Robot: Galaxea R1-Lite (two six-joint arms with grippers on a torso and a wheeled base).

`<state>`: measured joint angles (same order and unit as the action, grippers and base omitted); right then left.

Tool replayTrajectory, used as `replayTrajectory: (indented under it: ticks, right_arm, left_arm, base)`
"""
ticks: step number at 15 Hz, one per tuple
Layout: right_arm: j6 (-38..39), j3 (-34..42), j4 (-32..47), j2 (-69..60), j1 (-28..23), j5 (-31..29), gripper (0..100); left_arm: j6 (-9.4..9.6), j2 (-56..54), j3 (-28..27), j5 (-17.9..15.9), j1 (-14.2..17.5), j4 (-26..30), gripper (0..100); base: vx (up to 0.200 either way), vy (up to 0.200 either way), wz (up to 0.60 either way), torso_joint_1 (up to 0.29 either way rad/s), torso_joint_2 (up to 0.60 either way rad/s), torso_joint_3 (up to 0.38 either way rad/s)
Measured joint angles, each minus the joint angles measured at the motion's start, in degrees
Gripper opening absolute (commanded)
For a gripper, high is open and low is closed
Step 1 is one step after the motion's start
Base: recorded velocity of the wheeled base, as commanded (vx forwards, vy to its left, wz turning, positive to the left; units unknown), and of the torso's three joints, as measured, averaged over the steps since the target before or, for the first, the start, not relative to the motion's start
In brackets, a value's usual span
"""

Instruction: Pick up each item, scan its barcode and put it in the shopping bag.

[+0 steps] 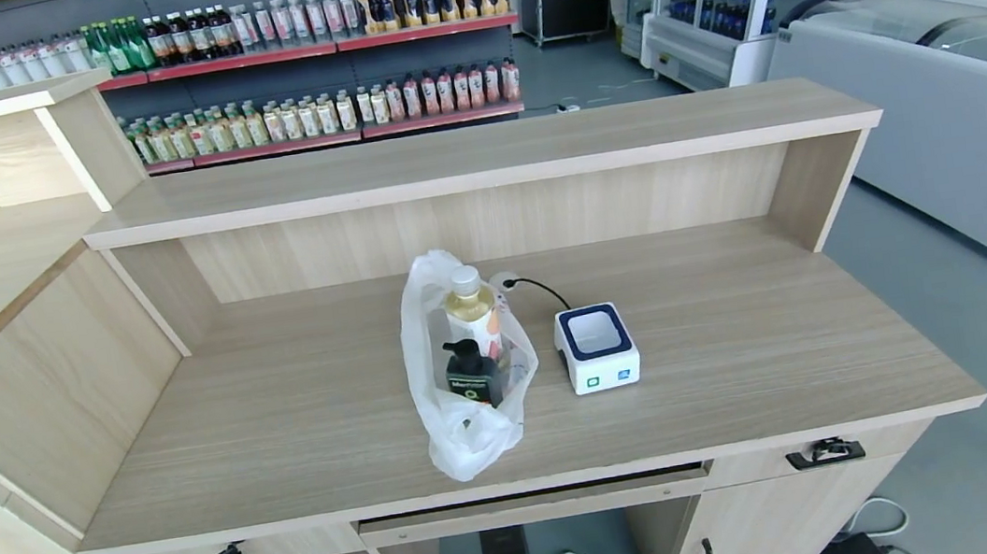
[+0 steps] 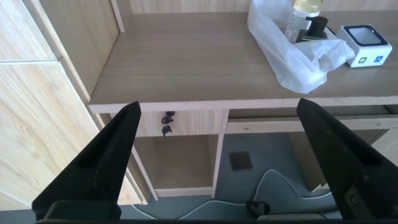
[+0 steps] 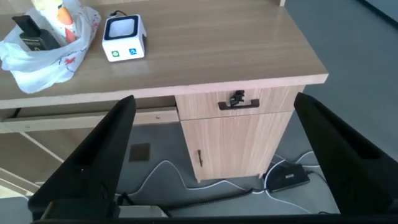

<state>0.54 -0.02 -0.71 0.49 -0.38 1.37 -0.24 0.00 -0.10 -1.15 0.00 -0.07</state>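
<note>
On your worktop [image 1: 747, 349] near drink shelves [image 1: 315, 49], the shopping bag [image 1: 467, 440] holds a juice bottle [image 1: 472, 313] and pump bottle [image 1: 471, 376]; left gripper [image 2: 217, 104], right gripper [image 3: 214, 98] both released

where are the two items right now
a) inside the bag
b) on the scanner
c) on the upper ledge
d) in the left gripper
a: the bottle and the black pump bottle stand inside the bag, beside the scanner.
</note>
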Motion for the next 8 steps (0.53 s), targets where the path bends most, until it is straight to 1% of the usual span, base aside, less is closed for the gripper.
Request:
replayTrajectory:
  ticks: [8]
  right_arm:
    - [-0.13,0.02,0.06,-0.69,0.02,0.02,100]
  left_arm:
    - [0.02,0.00,0.00,0.00,0.00,0.00,100]
  base:
    - [0.000,0.000,0.00,0.000,0.00,0.000]
